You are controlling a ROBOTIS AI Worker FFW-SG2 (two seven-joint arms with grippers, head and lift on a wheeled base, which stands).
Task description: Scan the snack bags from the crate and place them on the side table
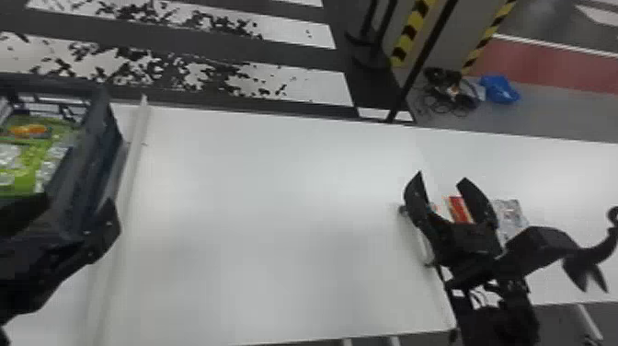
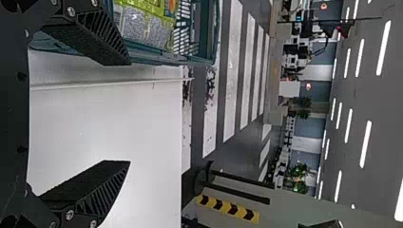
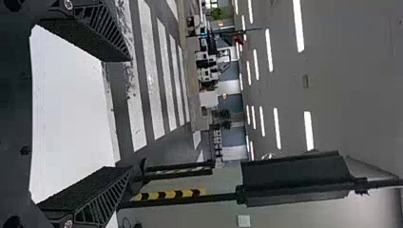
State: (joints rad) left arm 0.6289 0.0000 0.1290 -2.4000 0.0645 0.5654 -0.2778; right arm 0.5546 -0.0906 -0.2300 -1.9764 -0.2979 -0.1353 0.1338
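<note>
Green snack bags (image 1: 23, 177) located in the crate (image 1: 96, 142)

The crate stands at the left end of the white surface (image 1: 276, 207), beside a pale raised strip (image 1: 132, 158). The bags inside it are green, with an orange patch visible on one.

Left claw (image 1: 76, 202): positioned by the near part of the crate in the head view. Its two fingers stand well apart in its wrist view, with nothing held between them.

Right claw (image 1: 441, 177): positioned toward the right of the surface. Its fingers are likewise spread, and its grip holds nothing.

Further packet noted at the right: a red packet (image 1: 460, 209) appears between the right claw's fingers in the head view, ungripped, and its silvery part shows beyond one finger. A black object with a curved neck (image 1: 542, 241) shows near the right arm; its exact nature cannot be determined.

Beyond the surface, the floor bears broad white stripes (image 1: 294, 87). Also recorded there: a blue item (image 1: 500, 89) beside a heap of dark cables (image 1: 448, 99), and yellow-and-black striped markings (image 1: 411, 34).
</note>
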